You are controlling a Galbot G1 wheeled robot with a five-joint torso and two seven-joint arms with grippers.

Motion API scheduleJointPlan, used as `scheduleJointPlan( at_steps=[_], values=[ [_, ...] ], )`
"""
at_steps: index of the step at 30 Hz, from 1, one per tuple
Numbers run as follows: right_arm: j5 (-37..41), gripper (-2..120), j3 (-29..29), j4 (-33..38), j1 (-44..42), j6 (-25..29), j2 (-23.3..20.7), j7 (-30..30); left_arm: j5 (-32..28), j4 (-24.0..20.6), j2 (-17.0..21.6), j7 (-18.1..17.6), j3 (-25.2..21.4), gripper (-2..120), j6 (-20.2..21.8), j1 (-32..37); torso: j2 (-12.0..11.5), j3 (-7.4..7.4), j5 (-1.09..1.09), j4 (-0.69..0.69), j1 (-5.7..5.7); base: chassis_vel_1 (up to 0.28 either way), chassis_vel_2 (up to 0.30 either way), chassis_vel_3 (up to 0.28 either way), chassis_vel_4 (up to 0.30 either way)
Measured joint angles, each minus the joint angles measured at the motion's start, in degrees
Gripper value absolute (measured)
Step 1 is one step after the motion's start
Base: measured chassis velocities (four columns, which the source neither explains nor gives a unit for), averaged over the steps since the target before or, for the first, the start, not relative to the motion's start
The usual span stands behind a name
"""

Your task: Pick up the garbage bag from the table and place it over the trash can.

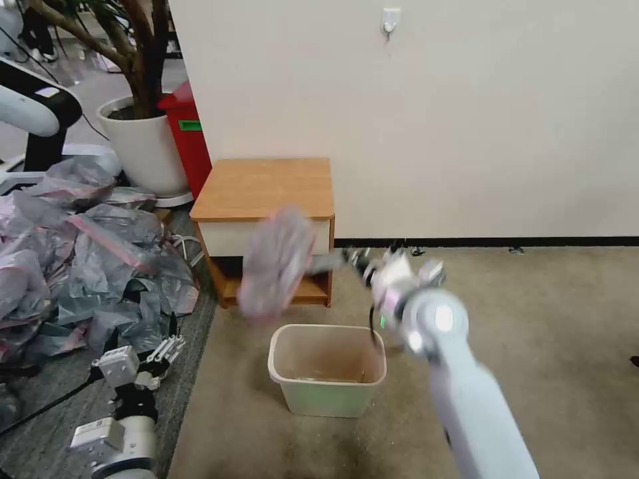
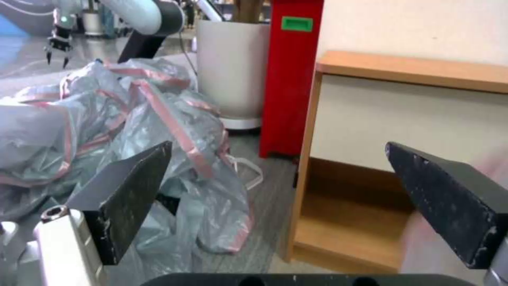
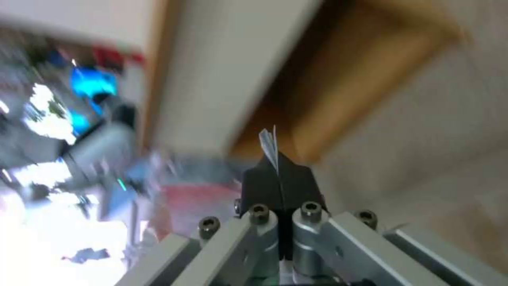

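1 held bag (image 1: pixel 276 263); 1 bin (image 1: pixel 327 370); 1 table (image 1: pixel 266 189); 1 bag heap (image 1: pixel 86 259)

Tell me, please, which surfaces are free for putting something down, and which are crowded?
Free: the table top and the carpet right of the trash can. Crowded: the floor left, under the bag heap. The right gripper holds the garbage bag before the table.

Bag heap (image 1: pixel 86 266), potted tree (image 1: pixel 143 143), red bin (image 1: pixel 188 136)

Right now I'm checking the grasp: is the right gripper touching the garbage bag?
Touching. In the right wrist view the right gripper has its fingers shut on a sliver of the garbage bag; the head view shows the bag hanging from it.
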Motion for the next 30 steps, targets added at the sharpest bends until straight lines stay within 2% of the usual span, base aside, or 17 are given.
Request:
scheduleJointPlan(
  at_steps=[5,14,23,30],
  values=[
    [-7.1,0,-4.0,-1.3,-5.9,1.0,0.8,-1.8,0.0,-0.3,-0.2,0.0,0.1,100,-0.2,0.2,0.0,0.00,0.00,0.00,0.00,0.000,0.000,0.000,0.000],
    [-8.4,0,-2.0,-3.7,-5.0,2.7,-0.8,-2.9,0.1,-0.4,-0.2,0.0,0.2,100,-0.8,0.9,0.0,0.01,0.00,0.00,0.00,0.000,0.000,0.000,0.000],
    [-10.7,0,-2.0,-3.1,-6.6,2.4,-3.4,-3.0,0.0,0.0,0.6,0.0,0.2,100,-0.7,0.0,0.0,0.01,0.01,0.00,0.00,0.000,0.000,0.000,0.000],
    [-16.1,0,-3.7,-3.4,-7.7,2.3,-5.3,-4.4,0.0,0.6,0.7,0.0,1.0,100,-0.6,-0.5,0.0,0.01,0.00,0.00,0.00,0.000,0.000,0.000,0.000]
  ],
)
